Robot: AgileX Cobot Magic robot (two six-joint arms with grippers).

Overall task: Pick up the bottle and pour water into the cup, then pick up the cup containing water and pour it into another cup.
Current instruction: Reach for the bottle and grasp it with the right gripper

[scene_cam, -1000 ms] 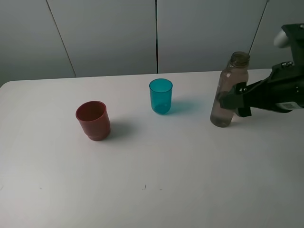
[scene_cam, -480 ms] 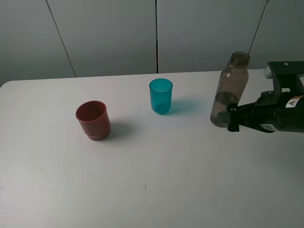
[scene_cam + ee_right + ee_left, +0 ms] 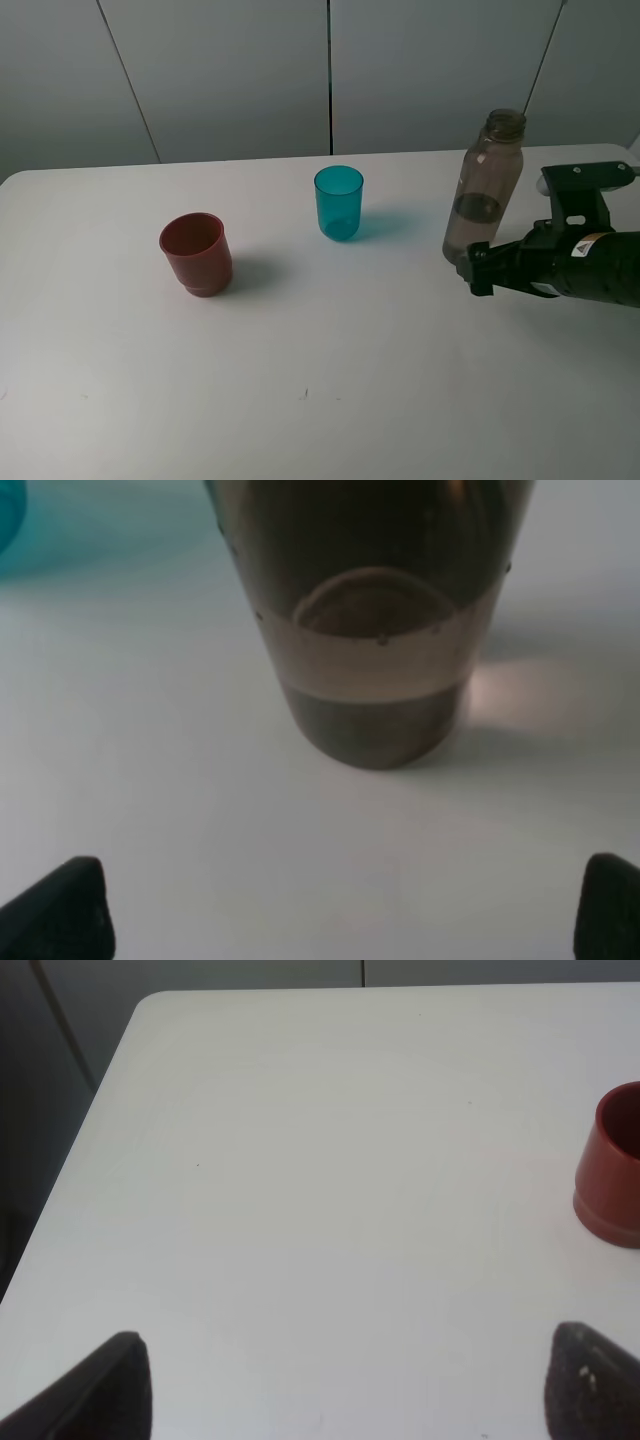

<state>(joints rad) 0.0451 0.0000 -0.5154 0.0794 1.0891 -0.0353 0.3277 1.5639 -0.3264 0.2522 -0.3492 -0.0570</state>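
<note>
The smoky brown bottle (image 3: 484,195) stands upright and uncapped on the right of the white table (image 3: 330,380), with some water in its lower part. The right gripper (image 3: 478,268) sits low on the near side of the bottle's base, its jaws spread wide and grasping nothing (from its wrist camera the bottle stands just ahead of the fingertips, not between them). The translucent teal cup (image 3: 339,201) is upright near the table's middle, towards the back. The red-brown cup (image 3: 197,253) stands well to the left of it. The left gripper (image 3: 350,1390) hangs over bare table beside the red-brown cup, released and empty.
</note>
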